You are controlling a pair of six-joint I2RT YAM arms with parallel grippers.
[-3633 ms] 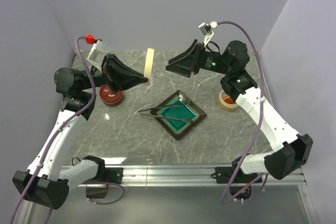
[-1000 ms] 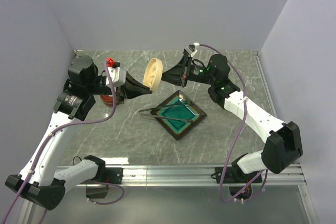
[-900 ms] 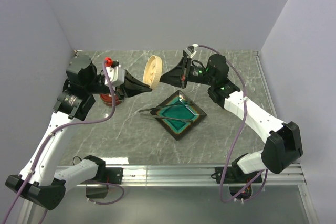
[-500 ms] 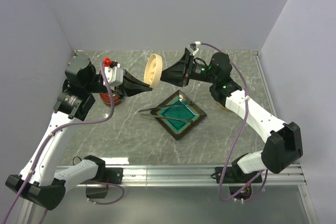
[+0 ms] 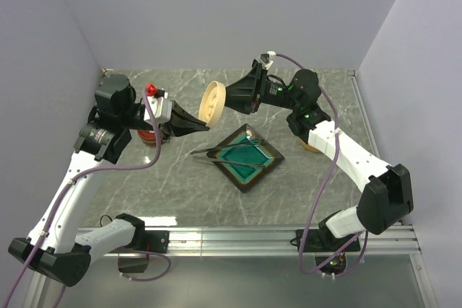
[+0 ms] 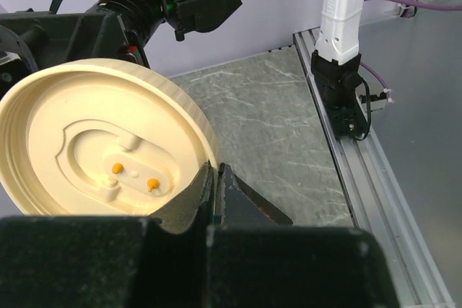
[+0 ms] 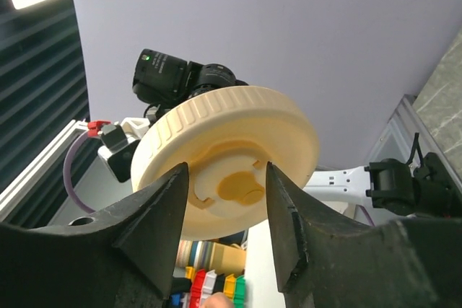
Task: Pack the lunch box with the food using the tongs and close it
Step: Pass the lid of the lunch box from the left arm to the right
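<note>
On grey marble tabletop [image 5: 173, 185], teal dish [image 5: 264, 174] w/ tongs [image 5: 222, 151], lilac walls [image 5: 216, 12].

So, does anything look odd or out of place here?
Yes: two small orange specks cling to the inner face of the cream lid, which the left gripper pinches by its rim in the air.

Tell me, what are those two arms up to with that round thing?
The left pincer is pinching a cream lid by its rim, holding it up on edge above the table. The right pincer stands open at the lid's other face. The tongs lie untouched across the green dish.
</note>
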